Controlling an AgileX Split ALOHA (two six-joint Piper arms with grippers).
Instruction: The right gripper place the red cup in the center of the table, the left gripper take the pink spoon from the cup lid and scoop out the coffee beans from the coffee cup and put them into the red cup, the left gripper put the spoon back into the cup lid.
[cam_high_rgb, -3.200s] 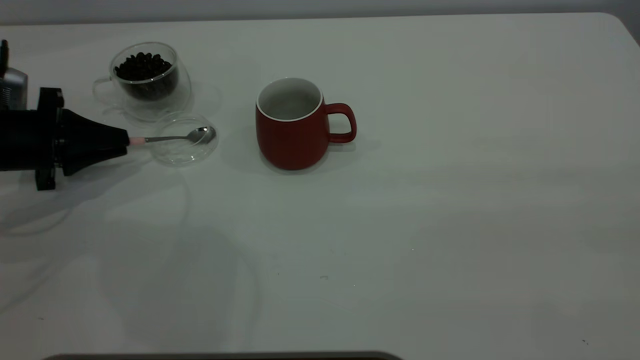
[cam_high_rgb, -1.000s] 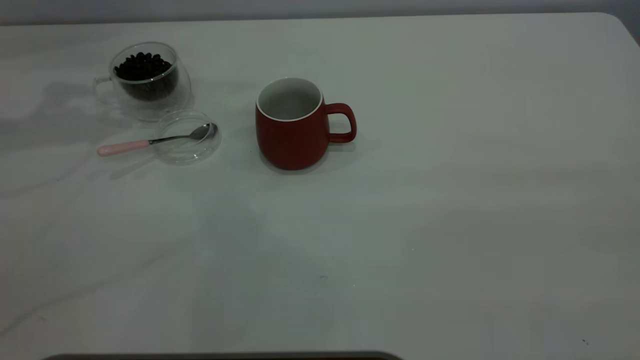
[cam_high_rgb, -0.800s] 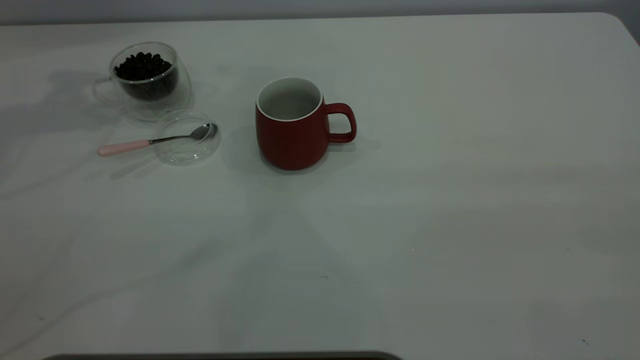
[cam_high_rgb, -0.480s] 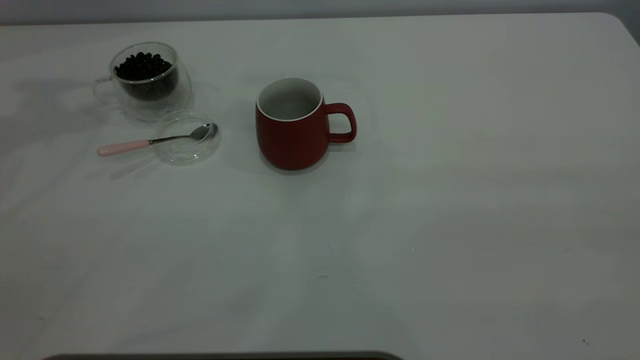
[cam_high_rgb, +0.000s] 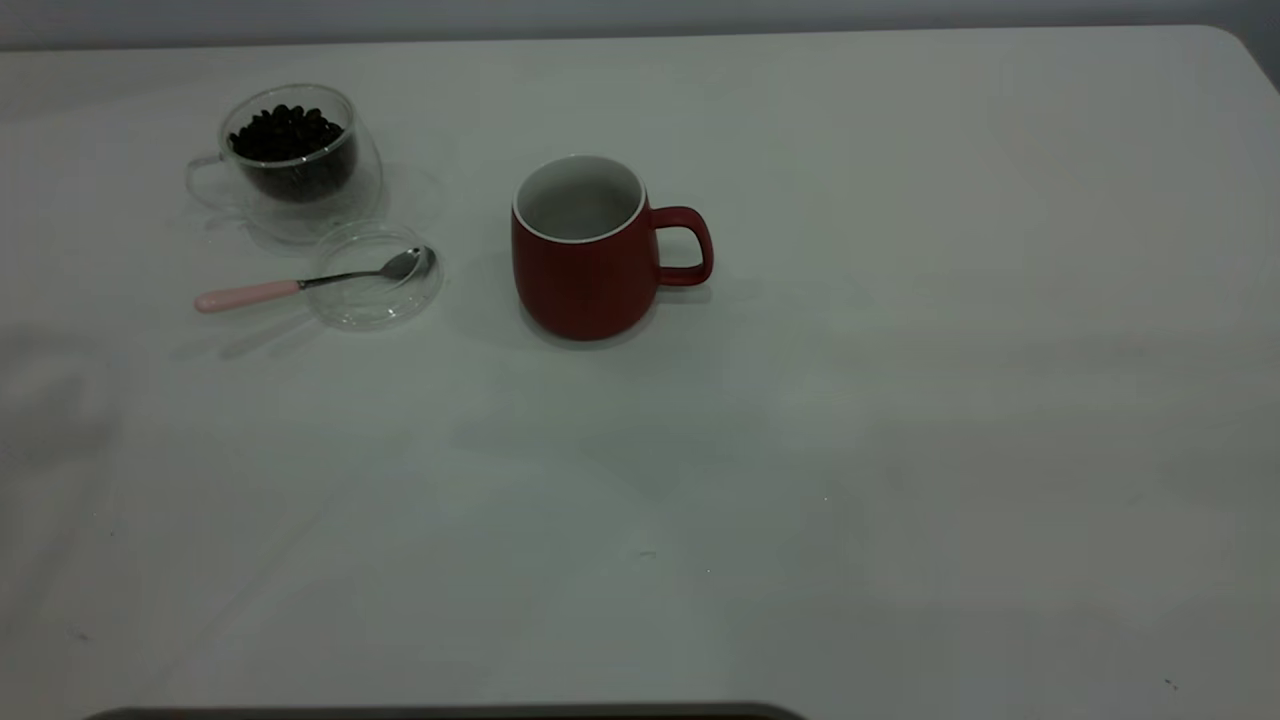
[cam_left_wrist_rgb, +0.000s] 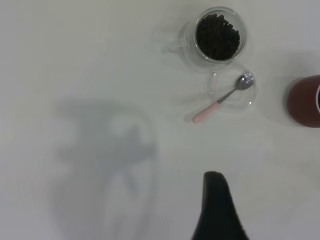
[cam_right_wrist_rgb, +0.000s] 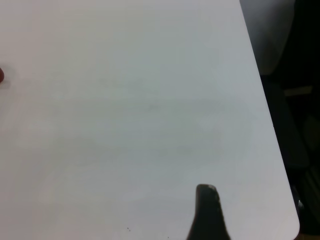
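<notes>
And here we are: the dark-red ceramic mug with the white interior stands upright near the middle of the big white table, loop handle toward the right arm's side. By my reading the placing step is done.

Over on the left arm's side, the clear double-walled glass cup holds its heap of dark roasted coffee beans, and just in front of it sits the small round clear glass lid. The teaspoon with the shiny metal bowl and pale pink handle lies with its bowl resting in the lid and its handle sticking out over the rim. Its long axis runs roughly across the table, handle pointing outward to the left arm's side, bowl pointing toward the red mug.

The left pincer hovers high above bare table, holding nothing; only one dark tapered tip shows, so I cannot tell how far open it is. In its wrist view the spoon lies ahead of that tip, well apart, handle end nearer. The left arm is the closer one, and any spoon move would go for that pink handle.

The right pincer hangs near the table's far right edge, holding nothing, its opening impossible to judge.
</notes>
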